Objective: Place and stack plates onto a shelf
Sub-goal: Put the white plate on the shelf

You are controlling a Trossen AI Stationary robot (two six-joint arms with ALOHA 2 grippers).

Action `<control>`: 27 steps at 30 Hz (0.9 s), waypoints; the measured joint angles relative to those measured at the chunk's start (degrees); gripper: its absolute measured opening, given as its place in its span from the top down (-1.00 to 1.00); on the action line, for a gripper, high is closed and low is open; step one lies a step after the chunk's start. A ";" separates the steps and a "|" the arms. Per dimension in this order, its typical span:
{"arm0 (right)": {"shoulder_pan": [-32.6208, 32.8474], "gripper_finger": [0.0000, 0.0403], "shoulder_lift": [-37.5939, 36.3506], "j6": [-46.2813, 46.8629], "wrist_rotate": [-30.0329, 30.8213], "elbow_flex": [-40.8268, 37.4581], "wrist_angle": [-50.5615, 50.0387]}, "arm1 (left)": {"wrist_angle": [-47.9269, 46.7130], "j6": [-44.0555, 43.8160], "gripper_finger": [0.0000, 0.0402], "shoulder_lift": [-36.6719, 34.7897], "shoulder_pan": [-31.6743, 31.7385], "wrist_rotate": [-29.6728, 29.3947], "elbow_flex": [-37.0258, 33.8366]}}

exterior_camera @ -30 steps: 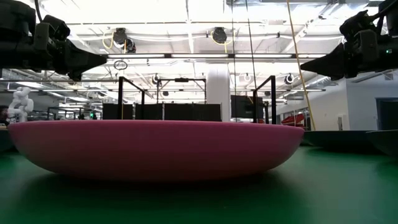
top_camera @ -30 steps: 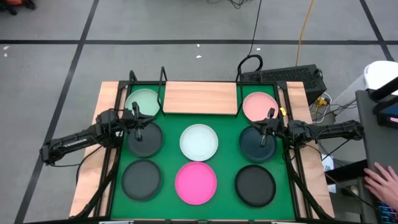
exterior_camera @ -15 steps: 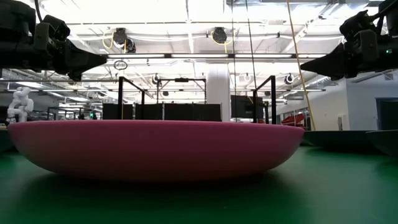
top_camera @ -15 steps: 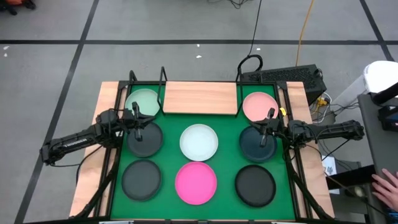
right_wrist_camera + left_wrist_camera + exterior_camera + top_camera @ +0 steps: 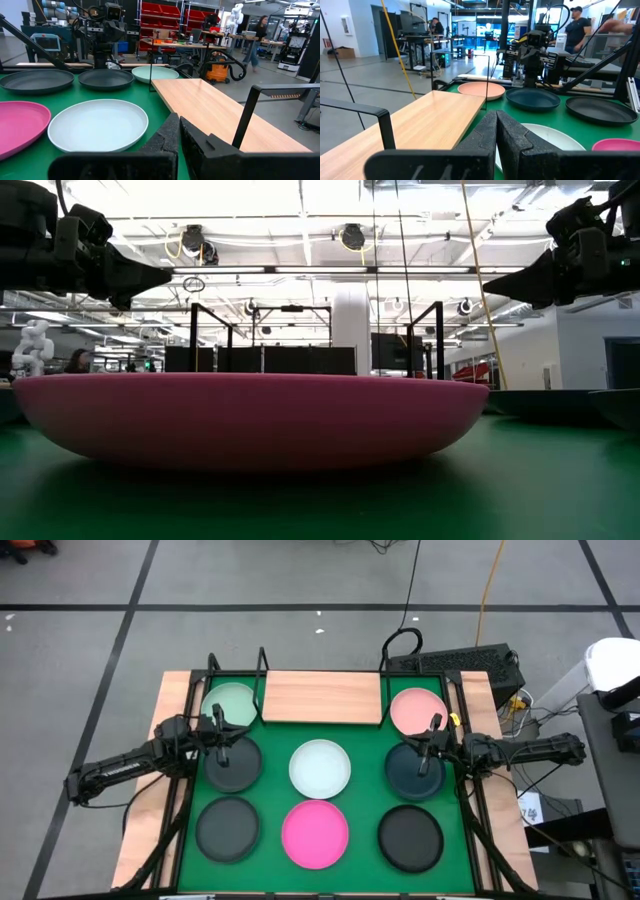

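Nothing is stacked yet, so I judge that I am at the very start, before the first pick. In the high view my left gripper point(image 5: 222, 727) hangs at the left of the centre, over the dark plate point(image 5: 232, 762) of the middle row, and my right gripper point(image 5: 430, 735) hangs at the right of the centre, over the other dark plate point(image 5: 415, 769) of that row. In both wrist views the fingers are pressed together and they hold nothing. The shelf point(image 5: 322, 697) lies in the upper middle of the frame and its board is bare; its long axis runs left to right in the picture, with black wire uprights at both ends. The mint plate point(image 5: 232, 703) sits just left of it and the pale pink plate point(image 5: 417, 710) just right of it. The white plate point(image 5: 320, 767) is in the centre of the green mat point(image 5: 363, 805), and the magenta plate point(image 5: 315, 833) is below it, between two more dark plates point(image 5: 228, 828) in the lower row. All plates lie flat with the hollow side up; being round, they have no long axis. The next move, I think, asks me to open one gripper, come down to a plate's rim, pinch it and carry it to the board.
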 joint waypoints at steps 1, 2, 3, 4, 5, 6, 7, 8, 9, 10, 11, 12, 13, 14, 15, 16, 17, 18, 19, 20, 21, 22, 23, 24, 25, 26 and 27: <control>0.00 1.00 0.00 0.00 0.00 0.00 0.00 | -0.01 0.00 0.95 0.00 -0.01 0.00 0.00; 0.00 1.00 0.00 0.00 0.00 0.00 0.00 | -0.01 -0.02 0.95 0.00 0.01 0.00 0.00; -0.01 1.00 0.00 0.00 0.00 0.00 0.00 | -0.01 0.00 0.95 0.00 0.01 0.00 0.00; -0.01 1.00 0.00 0.00 0.00 0.00 0.00 | -0.01 0.00 0.95 0.00 -0.01 0.00 0.00; 0.00 1.00 0.00 0.00 0.00 0.00 -0.01 | 0.01 -0.01 0.95 0.00 0.01 0.02 0.00; -0.01 1.00 0.00 0.00 -0.01 0.00 0.00 | -0.01 0.00 0.95 0.00 -0.01 0.02 0.00; -0.02 1.00 0.00 0.00 -0.01 0.00 -0.01 | 0.00 0.00 0.95 0.00 0.00 0.00 0.00; -0.02 1.00 0.00 0.00 0.00 0.00 0.00 | 0.00 0.00 0.95 0.00 0.01 0.00 0.00; -0.02 1.00 0.00 0.00 0.00 0.00 0.00 | 0.01 0.00 0.95 0.00 0.00 0.00 0.00; -0.01 1.00 0.00 0.00 0.00 0.00 -0.01 | 0.00 0.00 0.95 0.00 -0.01 0.02 0.00; -0.02 1.00 0.00 0.00 0.00 0.00 0.00 | -0.01 0.00 0.95 0.00 -0.01 0.02 0.00; -0.02 1.00 0.00 0.00 0.00 0.00 0.00 | 0.01 0.00 0.95 0.00 0.00 0.02 0.00; -0.01 1.00 0.00 0.00 0.00 0.00 0.00 | -0.01 -0.01 0.95 0.00 0.00 0.02 0.00; -0.02 1.00 0.00 0.00 0.00 0.00 -0.02 | 0.01 0.00 0.95 0.00 -0.01 0.02 0.00; -0.02 1.00 0.00 0.00 0.00 0.00 0.00 | -0.01 0.00 0.95 0.00 0.01 0.02 0.00; -0.01 1.00 0.00 0.00 0.00 0.00 -0.01 | 0.00 0.00 0.95 0.00 0.01 0.02 0.00; -0.02 1.00 0.00 0.00 0.00 0.00 -0.02 | -0.01 -0.01 0.95 0.00 0.00 0.02 0.00; -0.01 1.00 0.00 0.00 0.00 0.00 0.00 | 0.00 -0.01 0.95 0.00 -0.01 0.02 0.00; -0.02 1.00 0.00 0.00 0.00 0.00 0.00 | -0.01 0.00 0.95 0.00 0.01 0.02 0.00; -0.02 1.00 0.00 0.00 0.00 0.00 0.00 | 0.01 -0.02 0.95 0.00 0.01 0.02 0.00; -0.01 1.00 0.00 0.00 0.00 0.00 0.00 | 0.00 -0.01 0.95 0.00 0.00 0.02 0.00; -0.02 1.00 0.00 0.00 0.00 0.00 -0.02 | -0.01 0.00 0.95 0.00 0.01 0.02 0.00; 0.00 1.00 0.00 0.00 0.00 0.00 0.00 | 0.00 0.00 0.95 0.00 0.00 0.02 0.00; 0.00 1.00 0.00 0.00 0.00 0.00 0.07 | -0.01 0.00 0.95 0.00 0.01 0.02 0.00; -0.02 1.00 0.00 0.01 -0.05 0.00 0.47 | 0.01 0.00 0.95 0.00 -0.01 0.02 0.00; -0.02 1.00 0.00 0.02 -0.09 0.00 1.34 | 0.00 0.00 0.95 0.00 -0.01 0.02 0.01; -0.01 1.00 -0.02 0.02 -0.11 0.00 2.33 | 0.00 -0.01 0.95 0.01 0.01 0.02 0.00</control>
